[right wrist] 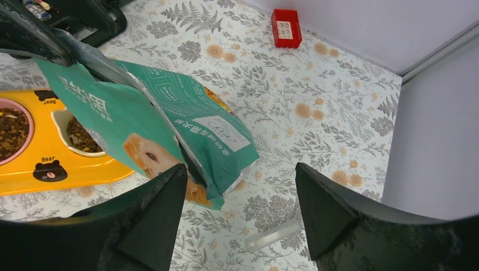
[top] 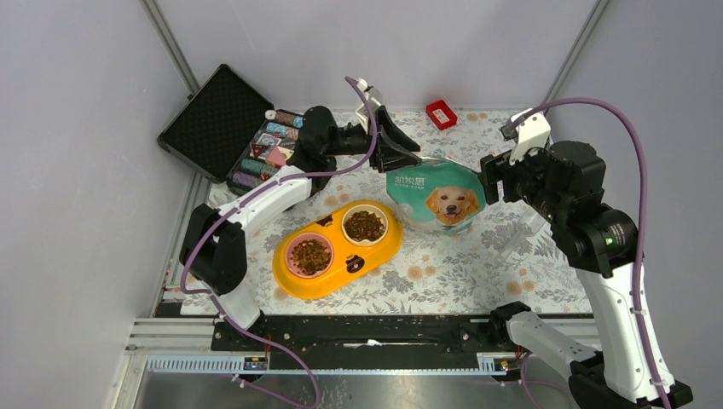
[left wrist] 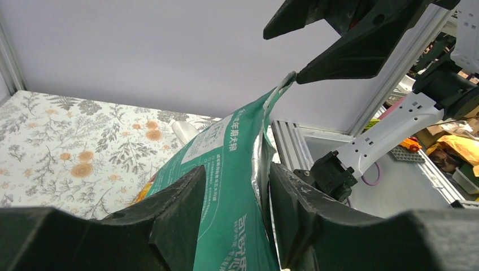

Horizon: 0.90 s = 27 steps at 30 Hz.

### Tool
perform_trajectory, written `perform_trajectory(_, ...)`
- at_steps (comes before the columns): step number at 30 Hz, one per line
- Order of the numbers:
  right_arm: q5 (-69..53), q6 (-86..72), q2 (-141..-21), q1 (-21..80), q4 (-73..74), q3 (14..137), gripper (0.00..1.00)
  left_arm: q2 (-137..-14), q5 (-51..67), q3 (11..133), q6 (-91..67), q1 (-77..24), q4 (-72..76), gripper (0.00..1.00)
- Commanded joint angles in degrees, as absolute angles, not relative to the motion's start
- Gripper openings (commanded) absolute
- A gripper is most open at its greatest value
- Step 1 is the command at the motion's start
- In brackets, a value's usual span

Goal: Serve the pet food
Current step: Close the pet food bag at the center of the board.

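The pet food is brown kibble lying in both bowls (top: 311, 254) (top: 364, 225) of a yellow double feeder (top: 375, 256) and also shows in the right wrist view (right wrist: 79, 135). The teal pouch (top: 435, 200) with a golden retriever print leans just right of the feeder. My left gripper (top: 407, 153) is at its upper left corner. In the left wrist view its parted fingers (left wrist: 237, 169) straddle the pouch top (left wrist: 226, 130) without pinching it. My right gripper (top: 490, 179) stands wide open at the pouch's right edge. The mat and a clear tube show between its fingers (right wrist: 240, 166), and the pouch (right wrist: 141, 113) lies beside the left one.
An open black case (top: 217, 119) with small packets stands at the back left. A red box (top: 441, 113) sits at the far edge of the floral mat. A clear tube (right wrist: 274, 234) lies on the mat under the right gripper. A metal rail (top: 367, 332) runs along the front.
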<state>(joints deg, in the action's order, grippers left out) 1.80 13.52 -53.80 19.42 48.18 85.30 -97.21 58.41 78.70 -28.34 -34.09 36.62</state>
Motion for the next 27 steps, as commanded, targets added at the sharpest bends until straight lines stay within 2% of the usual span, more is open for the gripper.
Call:
perform_trajectory(1, -1.7, 12.3, -54.5, 19.2, 45.6, 84.4, 0.76, -96.2, 58.6, 81.1, -28.1, -34.0, 36.9, 0.49)
perform_trajectory(7, -10.0, 13.1, -56.6, 19.2, 47.5, 84.2, 0.70, -96.3, 58.3, 81.0, -28.1, -34.0, 37.1, 0.49)
perform_trajectory(11, -11.2, 12.8, -58.2, 19.2, 47.3, 84.1, 0.68, -96.3, 58.3, 81.2, -28.8, -34.0, 37.6, 0.55)
perform_trajectory(16, -19.7, 10.6, -61.1, 19.2, 44.6, 85.5, 0.68, -94.7, 52.7, 82.4, -26.1, -34.0, 33.0, 0.82)
perform_trajectory(18, -23.2, 10.4, -62.9, 19.5, 44.2, 86.3, 0.66, -93.8, 49.6, 83.2, -24.9, -33.9, 30.1, 0.84)
perform_trajectory(27, -20.9, 17.6, -68.0, 23.7, 46.5, 89.5, 0.57, -89.1, 39.0, 88.4, -22.0, -29.2, 16.0, 0.84)
